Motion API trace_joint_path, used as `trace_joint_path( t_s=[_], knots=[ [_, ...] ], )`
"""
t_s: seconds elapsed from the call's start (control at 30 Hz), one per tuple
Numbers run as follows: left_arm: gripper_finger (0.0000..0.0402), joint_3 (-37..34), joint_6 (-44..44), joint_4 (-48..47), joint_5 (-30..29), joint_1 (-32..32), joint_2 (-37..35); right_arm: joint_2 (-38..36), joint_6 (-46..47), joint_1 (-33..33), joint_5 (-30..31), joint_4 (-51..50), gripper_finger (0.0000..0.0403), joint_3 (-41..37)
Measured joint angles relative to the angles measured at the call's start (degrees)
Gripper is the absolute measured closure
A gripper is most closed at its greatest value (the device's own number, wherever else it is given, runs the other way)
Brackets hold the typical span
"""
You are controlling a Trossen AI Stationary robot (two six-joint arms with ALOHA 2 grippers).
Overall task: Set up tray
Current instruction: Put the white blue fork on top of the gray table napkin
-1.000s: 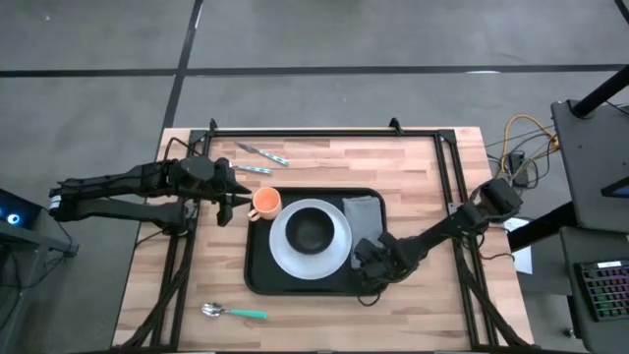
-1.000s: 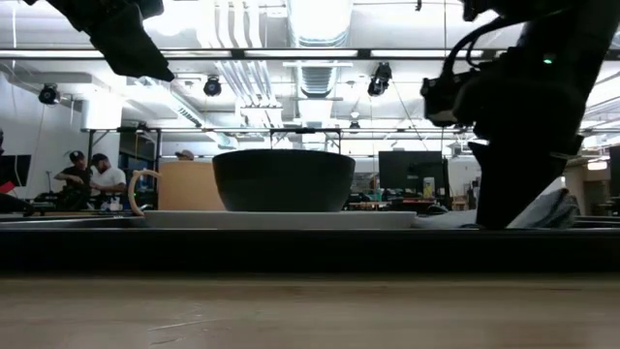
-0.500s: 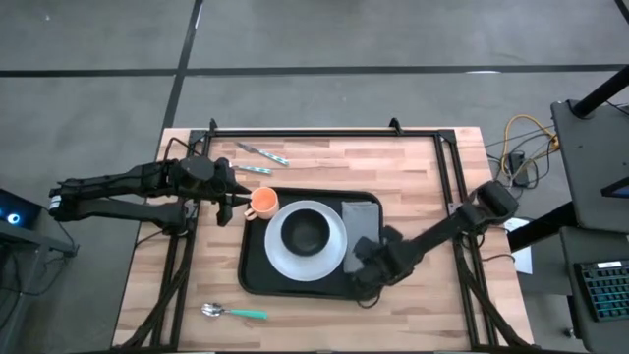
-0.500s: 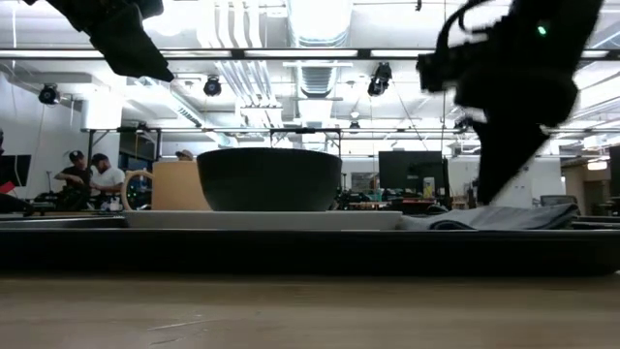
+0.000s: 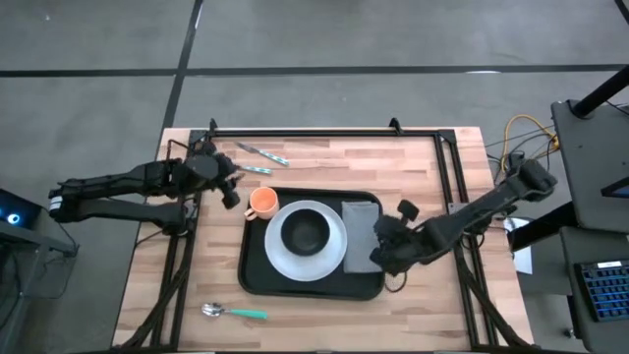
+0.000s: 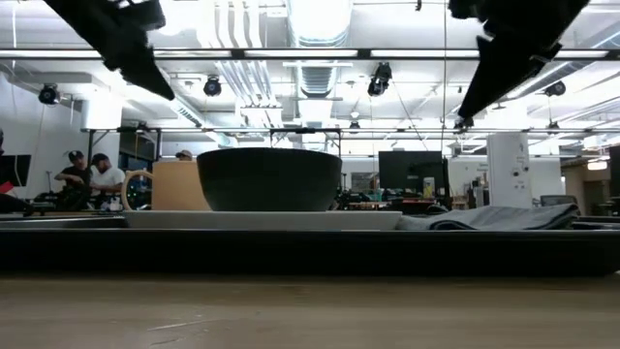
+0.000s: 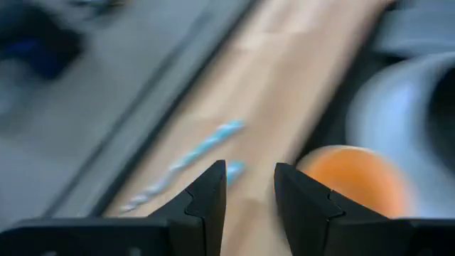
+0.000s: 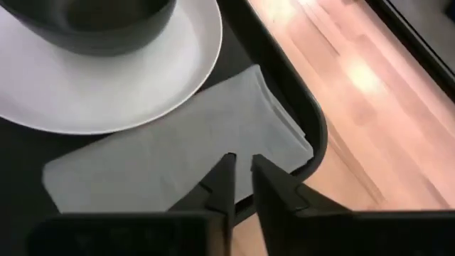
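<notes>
The black tray (image 5: 257, 275) lies mid-table. On it stand a white plate (image 5: 285, 261) with a dark bowl (image 5: 308, 232) and an orange cup (image 5: 263, 203) at the far left corner. A grey folded napkin (image 5: 360, 228) lies flat right of the plate. My right gripper (image 5: 377, 259) hangs above the tray's right edge and the napkin (image 8: 178, 163), empty, with its fingers only slightly apart. My left gripper (image 5: 231, 194) hovers just left of the cup (image 7: 355, 178), empty, with a small gap between its fingers.
Two blue-handled pieces of cutlery (image 5: 260, 153) lie on the wood beyond the cup. A teal-handled spoon (image 5: 234, 313) lies near the front left edge. A black frame rail (image 5: 324, 131) runs along the table's far edge. People show in the room behind, in the low view.
My right gripper has laid the napkin's raised end down, so it now lies flat on the tray. It has then let go and risen, moving toward the table's right edge. My left gripper has drawn back a little from the cup.
</notes>
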Motion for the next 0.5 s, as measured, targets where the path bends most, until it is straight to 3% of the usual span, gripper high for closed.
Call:
trace_joint_path(
  t_s=[0.1,0.2,0.5],
  knots=[
    [0.0300,0.58,-1.97,0.10,-8.43,3.19,1.17,-5.00,-3.00,-0.08,-0.01,6.64,0.0321,-4.57],
    [0.0300,1.32,-10.85,0.40,-16.85,6.39,2.65,-8.92,-7.61,-0.03,-1.08,14.21,0.0283,-8.40],
    [0.0300,3.79,-38.52,2.78,-19.65,13.98,10.55,-13.07,-13.82,-0.03,-1.46,26.57,0.0235,-13.31]
  ],
)
